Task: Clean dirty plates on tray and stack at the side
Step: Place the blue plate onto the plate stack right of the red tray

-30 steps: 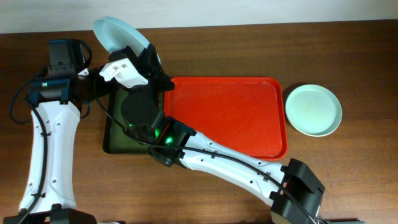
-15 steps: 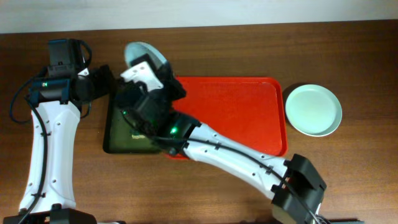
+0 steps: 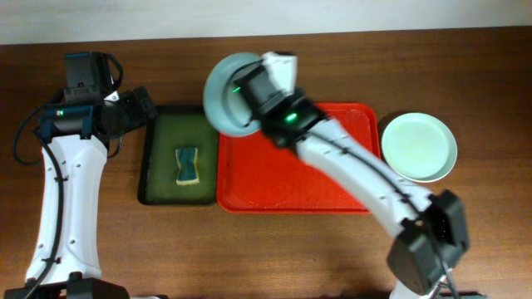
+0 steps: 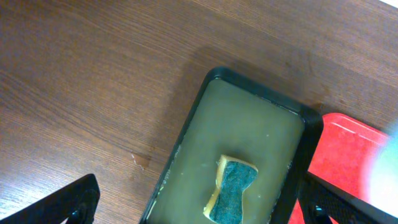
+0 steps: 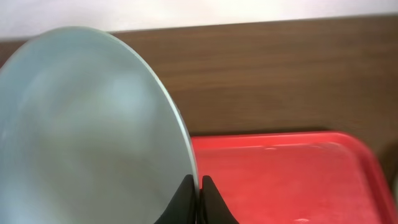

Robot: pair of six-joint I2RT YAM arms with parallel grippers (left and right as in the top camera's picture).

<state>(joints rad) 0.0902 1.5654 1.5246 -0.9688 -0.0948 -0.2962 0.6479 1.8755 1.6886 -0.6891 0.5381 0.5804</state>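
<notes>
My right gripper is shut on the rim of a pale blue-green plate. It holds the plate tilted in the air over the far left corner of the red tray. The tray's floor is bare. A second pale plate lies flat on the table just right of the tray. My left gripper hangs open, high over the dark green tray; both fingertips show wide apart with nothing between them.
The dark green tray sits against the red tray's left side, with a yellow-and-green sponge lying in it. Bare wooden table surrounds both trays. A pale wall runs along the far edge.
My right arm has swung the plate rightward, from over the green tray's far side to over the red tray's corner. The sponge has come into view. The left arm has stayed put.
</notes>
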